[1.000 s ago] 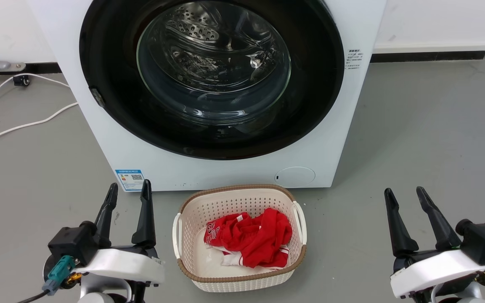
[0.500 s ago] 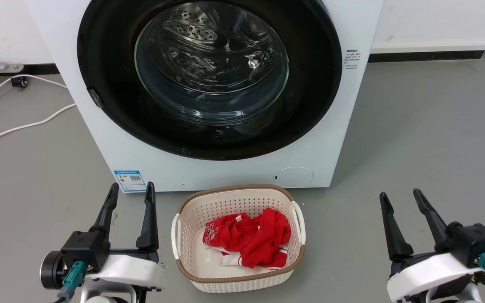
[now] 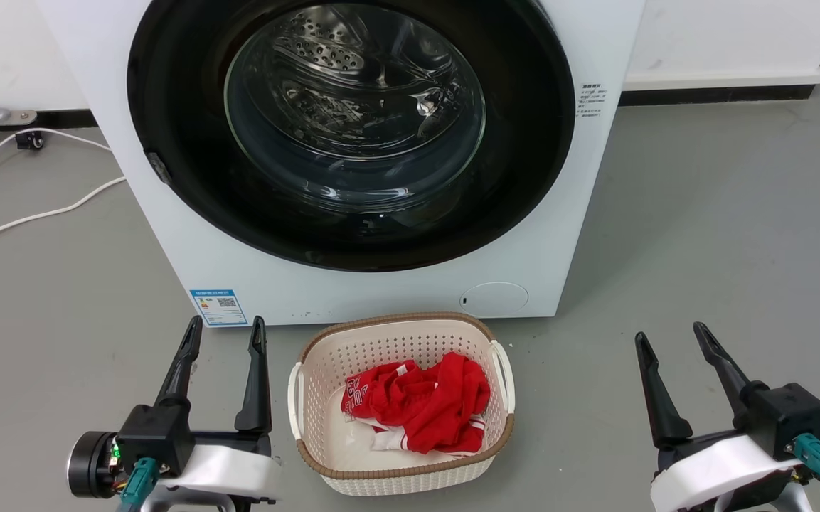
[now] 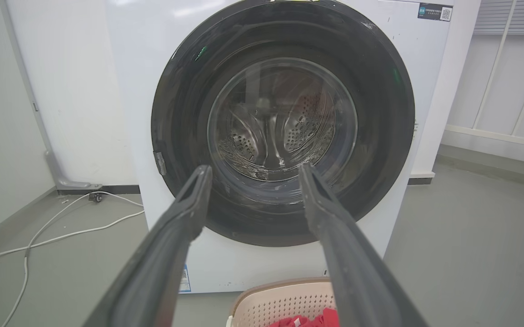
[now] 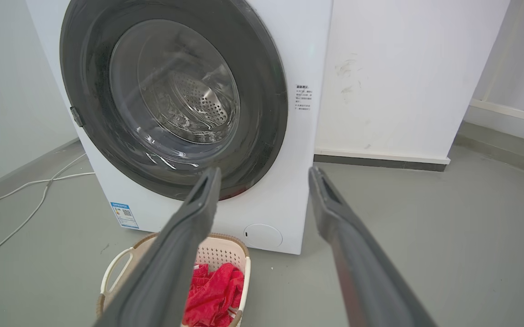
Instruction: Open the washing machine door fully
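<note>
The washing machine (image 3: 353, 291) is a white box straight ahead. Its washing machine door (image 3: 523, 142), a glossy black disc with a clear glass bowl, lies shut flat against the front. A small grey tab (image 3: 158, 167) sits on the door's left rim. My left gripper (image 3: 227, 321) hovers open low at the left, well short of the machine, holding nothing. My right gripper (image 3: 670, 331) is open and bare at the lower right. The left wrist view looks between the left gripper (image 4: 255, 168) fingers at the door (image 4: 380, 113). The right gripper (image 5: 265, 170) points at the door's (image 5: 266, 91) lower right.
A cream laundry basket (image 3: 402, 323) with red clothes (image 3: 417, 402) stands on the grey floor between my grippers, right below the machine. White cables (image 3: 40, 213) trail over the floor at the left. A white wall with a dark skirting (image 3: 722, 92) runs behind at the right.
Both grippers have drawn back slightly toward me and the left wrist has rolled a little. The view shifted slightly. The door stays shut.
</note>
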Controlling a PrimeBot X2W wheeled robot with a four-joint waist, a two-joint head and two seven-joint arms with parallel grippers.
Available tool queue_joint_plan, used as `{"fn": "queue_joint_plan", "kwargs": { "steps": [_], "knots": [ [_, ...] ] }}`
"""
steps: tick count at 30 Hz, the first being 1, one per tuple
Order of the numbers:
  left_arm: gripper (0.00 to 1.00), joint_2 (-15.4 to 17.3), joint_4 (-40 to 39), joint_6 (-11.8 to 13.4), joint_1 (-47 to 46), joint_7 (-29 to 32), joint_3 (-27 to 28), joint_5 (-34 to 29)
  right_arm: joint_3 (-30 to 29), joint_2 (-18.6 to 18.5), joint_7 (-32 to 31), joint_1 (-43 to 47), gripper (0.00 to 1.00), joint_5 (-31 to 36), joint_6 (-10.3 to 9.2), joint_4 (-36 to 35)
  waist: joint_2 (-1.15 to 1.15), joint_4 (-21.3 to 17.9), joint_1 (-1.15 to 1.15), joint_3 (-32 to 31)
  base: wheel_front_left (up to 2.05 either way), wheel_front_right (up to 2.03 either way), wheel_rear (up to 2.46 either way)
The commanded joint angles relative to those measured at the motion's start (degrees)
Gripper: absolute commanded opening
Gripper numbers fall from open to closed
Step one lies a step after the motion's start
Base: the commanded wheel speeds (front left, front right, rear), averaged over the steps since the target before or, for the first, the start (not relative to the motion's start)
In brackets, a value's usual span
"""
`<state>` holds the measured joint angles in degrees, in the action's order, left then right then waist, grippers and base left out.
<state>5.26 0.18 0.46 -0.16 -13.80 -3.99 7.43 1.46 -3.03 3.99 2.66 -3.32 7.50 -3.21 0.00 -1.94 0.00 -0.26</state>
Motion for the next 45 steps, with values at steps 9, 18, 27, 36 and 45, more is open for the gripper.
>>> {"fn": "queue_joint_plan", "kwargs": {
  "steps": [9,18,27,36,45],
  "knots": [
    [1.00,-0.60,-0.85,-0.26,1.26,-1.19,0.32,-3.82,0.21,0.25,0.61,0.96,1.00,3.82,-0.02,-0.75,0.00,-0.08,0.00,0.09,0.00,0.00,0.00],
    [1.00,-1.28,-0.54,-0.62,1.83,-1.53,1.05,-3.96,0.21,0.26,0.44,0.93,1.00,3.86,-0.03,-0.33,0.00,-0.03,0.00,0.16,0.00,0.00,0.00],
    [1.00,-1.68,-0.13,-0.98,1.96,-1.47,1.78,-3.73,0.28,0.25,0.62,0.78,1.00,3.49,-0.03,-0.06,0.00,-0.24,0.00,0.25,0.00,0.00,0.00],
    [1.00,-1.97,0.04,-1.33,2.13,-1.47,2.30,-4.08,0.35,0.25,0.70,0.67,0.15,2.46,-0.03,0.06,0.00,-0.28,0.00,0.37,0.00,0.00,0.00],
    [1.00,-2.16,-0.10,-1.30,1.98,-1.47,2.55,-4.16,0.89,0.25,1.83,-0.28,0.00,-0.14,-0.02,-0.74,0.00,-0.18,0.00,0.52,0.00,0.00,0.00]
  ]
}}
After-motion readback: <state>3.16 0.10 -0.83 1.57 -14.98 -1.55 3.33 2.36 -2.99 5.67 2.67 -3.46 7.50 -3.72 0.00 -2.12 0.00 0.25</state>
